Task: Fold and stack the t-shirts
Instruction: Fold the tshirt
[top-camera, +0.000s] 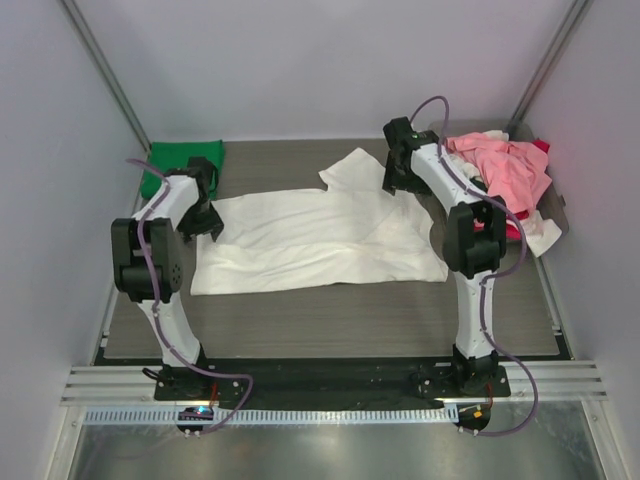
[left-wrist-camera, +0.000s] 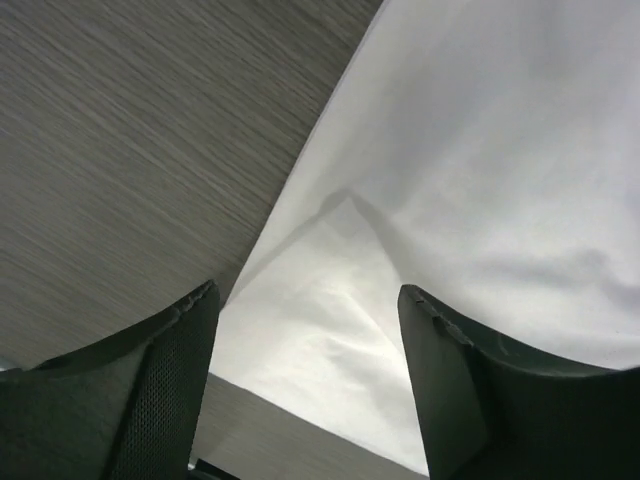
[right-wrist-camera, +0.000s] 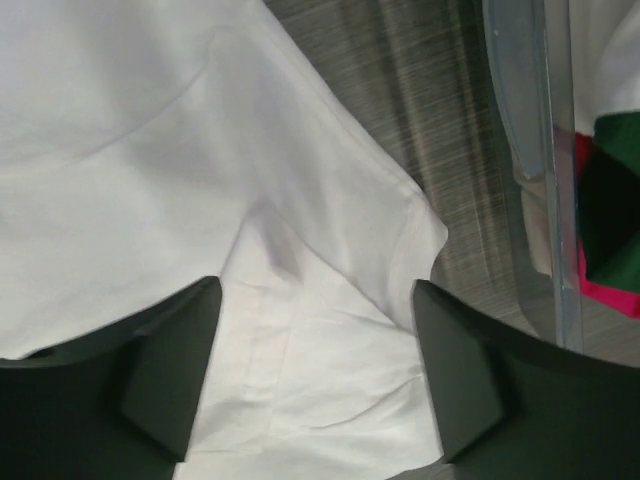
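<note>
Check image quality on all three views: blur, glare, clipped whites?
Top external: even light, sharp; the white t-shirt is bright but its folds are readable. Left wrist: table grain crisp, the shirt in greyish shade, left gripper dark and soft at close range. Right wrist: shirt seams readable, right gripper blurred, soft sheen on the tray wall.
</note>
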